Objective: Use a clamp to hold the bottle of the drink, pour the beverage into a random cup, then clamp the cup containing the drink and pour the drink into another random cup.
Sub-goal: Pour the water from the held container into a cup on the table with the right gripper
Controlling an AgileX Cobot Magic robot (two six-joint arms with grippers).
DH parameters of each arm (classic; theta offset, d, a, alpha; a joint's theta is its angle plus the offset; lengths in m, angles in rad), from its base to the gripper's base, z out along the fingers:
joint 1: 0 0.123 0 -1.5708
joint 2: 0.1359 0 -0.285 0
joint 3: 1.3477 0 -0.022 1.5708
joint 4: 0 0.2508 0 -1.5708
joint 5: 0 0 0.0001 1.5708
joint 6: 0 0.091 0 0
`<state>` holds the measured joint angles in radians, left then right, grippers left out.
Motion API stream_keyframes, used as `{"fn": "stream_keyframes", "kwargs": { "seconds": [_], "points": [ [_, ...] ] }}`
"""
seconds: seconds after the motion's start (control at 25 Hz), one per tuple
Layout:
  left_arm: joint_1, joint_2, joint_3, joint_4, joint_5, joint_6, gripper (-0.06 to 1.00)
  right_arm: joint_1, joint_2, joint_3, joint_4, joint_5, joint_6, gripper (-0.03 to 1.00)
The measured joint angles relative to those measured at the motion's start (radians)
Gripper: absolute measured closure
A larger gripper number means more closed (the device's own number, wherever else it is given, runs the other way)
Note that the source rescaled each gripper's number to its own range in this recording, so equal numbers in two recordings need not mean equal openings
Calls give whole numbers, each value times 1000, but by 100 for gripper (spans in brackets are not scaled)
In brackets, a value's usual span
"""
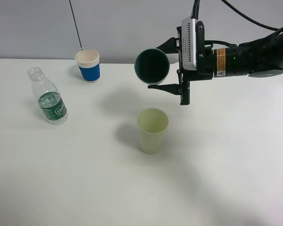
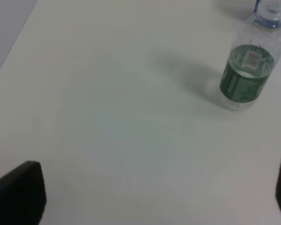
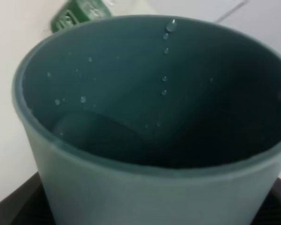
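My right gripper [image 1: 166, 66] is shut on a dark green cup [image 1: 152, 66], held tipped on its side with its mouth facing the head camera, above and slightly behind a pale green cup [image 1: 152, 130] standing upright on the table. In the right wrist view the green cup [image 3: 145, 131] fills the frame, with droplets on its inner wall. A clear bottle [image 1: 48, 96] with a green label, cap off, stands at the left; it also shows in the left wrist view [image 2: 250, 65]. My left gripper [image 2: 154, 197] is open above bare table, apart from the bottle.
A blue and white paper cup [image 1: 88, 65] stands at the back left. The white table [image 1: 85, 179] meets a grey wall at the back. A thin dark cable hangs behind the paper cup.
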<state>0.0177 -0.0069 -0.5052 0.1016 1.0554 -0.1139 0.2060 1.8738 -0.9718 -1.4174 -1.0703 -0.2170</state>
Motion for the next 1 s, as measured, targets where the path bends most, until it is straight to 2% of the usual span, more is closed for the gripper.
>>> {"fn": "stream_keyframes", "kwargs": {
  "seconds": [0.36,0.76,1.0],
  "points": [
    [0,0,0,0,0,0,-6,0,-47,-1,-138,5,-29,93],
    [0,0,0,0,0,0,-6,0,-71,-1,-142,87,-130,93],
    [0,0,0,1,0,0,-6,39,-72,-1,-140,120,-185,93]
  ]
}}
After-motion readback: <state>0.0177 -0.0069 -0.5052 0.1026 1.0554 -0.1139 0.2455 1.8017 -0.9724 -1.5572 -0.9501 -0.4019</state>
